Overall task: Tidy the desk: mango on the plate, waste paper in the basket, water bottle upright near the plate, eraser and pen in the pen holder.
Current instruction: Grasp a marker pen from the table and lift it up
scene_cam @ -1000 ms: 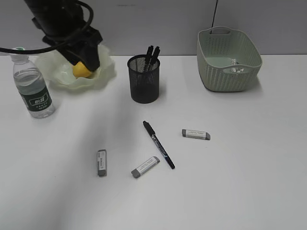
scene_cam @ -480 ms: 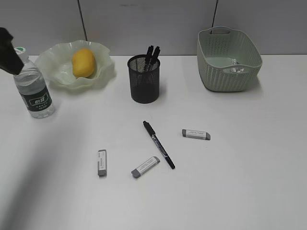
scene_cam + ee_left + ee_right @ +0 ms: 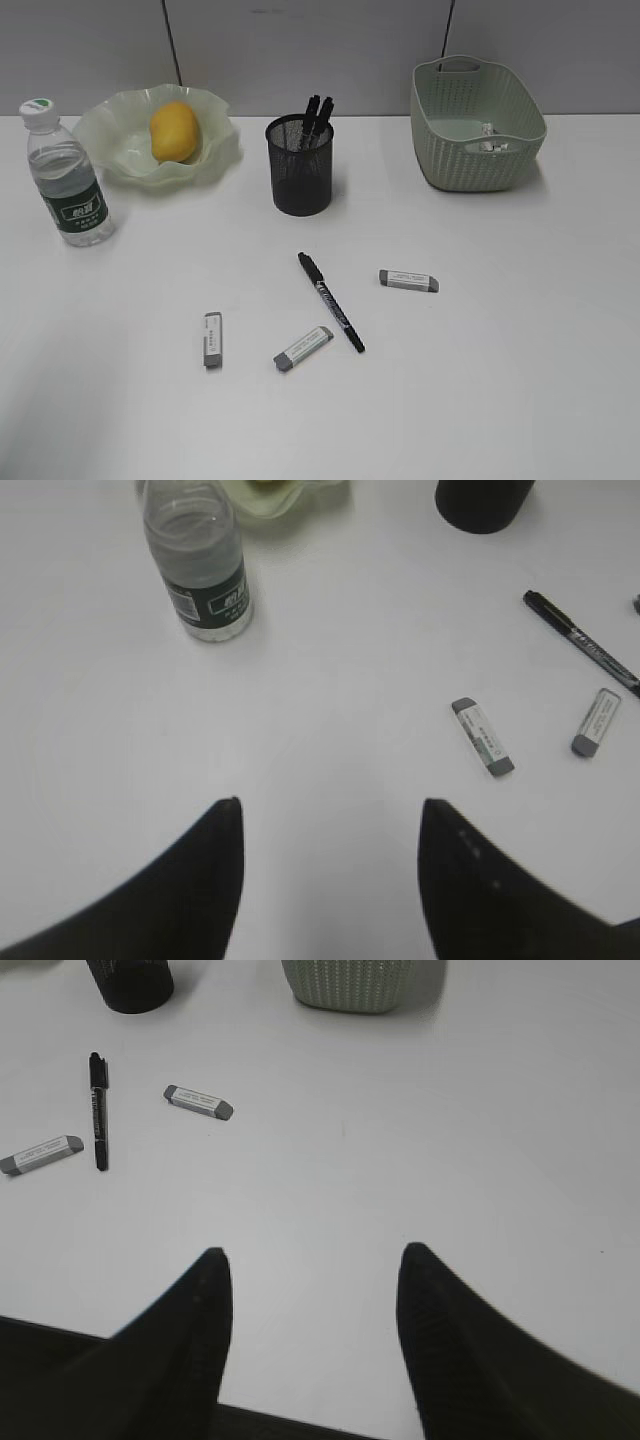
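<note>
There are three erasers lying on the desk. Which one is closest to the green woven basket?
The eraser to the right of the loose pen, on the basket's side. The other two erasers lie nearer the front edge, left of that pen.

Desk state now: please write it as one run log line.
mango: on plate | bottle: upright | pen: on desk | grippers: open, empty

My left gripper (image 3: 330, 810) shows two matte black fingers that broaden toward the base and curve to blunt tips, and my right gripper (image 3: 310, 1255) has the same black, tapering pair, its surface faintly grained with a fine dotted texture.
</note>
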